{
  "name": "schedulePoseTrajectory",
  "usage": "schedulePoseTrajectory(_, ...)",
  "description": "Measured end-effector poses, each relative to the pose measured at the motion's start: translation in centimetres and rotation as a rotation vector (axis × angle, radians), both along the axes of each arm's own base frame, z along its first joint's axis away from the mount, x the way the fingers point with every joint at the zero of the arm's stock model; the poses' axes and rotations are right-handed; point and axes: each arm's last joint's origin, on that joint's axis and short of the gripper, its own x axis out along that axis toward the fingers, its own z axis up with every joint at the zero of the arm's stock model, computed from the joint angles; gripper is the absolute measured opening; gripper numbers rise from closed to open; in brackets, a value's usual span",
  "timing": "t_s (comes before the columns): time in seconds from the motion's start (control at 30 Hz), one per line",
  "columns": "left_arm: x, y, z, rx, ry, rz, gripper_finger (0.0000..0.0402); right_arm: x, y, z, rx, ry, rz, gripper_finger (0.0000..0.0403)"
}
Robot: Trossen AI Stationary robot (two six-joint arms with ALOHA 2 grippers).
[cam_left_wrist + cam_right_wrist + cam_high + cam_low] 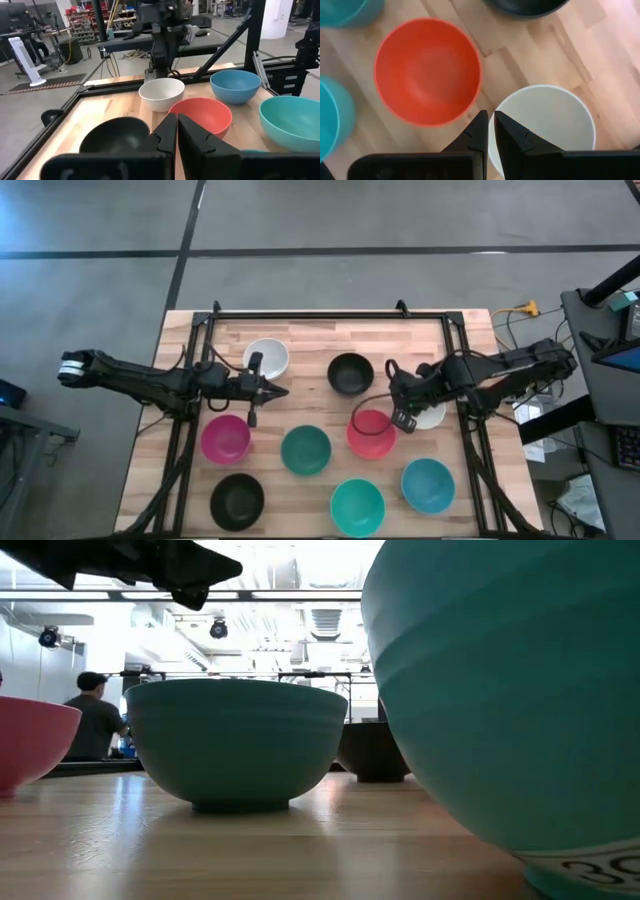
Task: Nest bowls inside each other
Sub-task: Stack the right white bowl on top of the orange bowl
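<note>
9 bowls sit apart, none nested, on the wooden surface (300, 410). The right claw (488, 131), fingers nearly shut with only a thin gap, hangs above the rim of a white bowl (547, 125) just beside the red-pink bowl (427, 70); whether it pinches the rim cannot be told. The left claw (283, 391), fully closed and empty, hovers between the other white bowl (266, 358) and the magenta bowl (225, 438).

1. My left gripper (177, 131) shows its fingers pressed together, holding nothing.
2. Just ahead of the fingertips sits the red-pink bowl (202, 114); a black bowl (115, 136) lies to one side.
3. Beyond the red-pink bowl stands a white bowl (161, 93).
4. A blue bowl (235, 85) and a turquoise bowl (291, 123) sit off to the other side.
</note>
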Motion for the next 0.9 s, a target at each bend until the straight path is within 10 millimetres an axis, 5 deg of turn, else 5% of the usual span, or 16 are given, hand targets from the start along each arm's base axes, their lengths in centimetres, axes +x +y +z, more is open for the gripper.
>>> schedulePoseTrajectory(0.33,-0.8,-1.2,-0.7,0.009,0.096,-0.064,0.0000,-0.6,1.8,-3.0,0.034,0.068,0.086,0.0056)
schedulePoseTrajectory(0.67,-2.0,-1.5,1.6,0.047,-0.086,-0.091,0.0000,-1.3,1.6,-5.8,0.044,0.142,0.090,0.0138)
schedulePoseTrajectory(0.9,-1.9,-1.5,1.9,0.075,-0.124,-0.089,0.0000,-1.3,1.6,-6.6,0.050,0.142,0.048,0.0148)
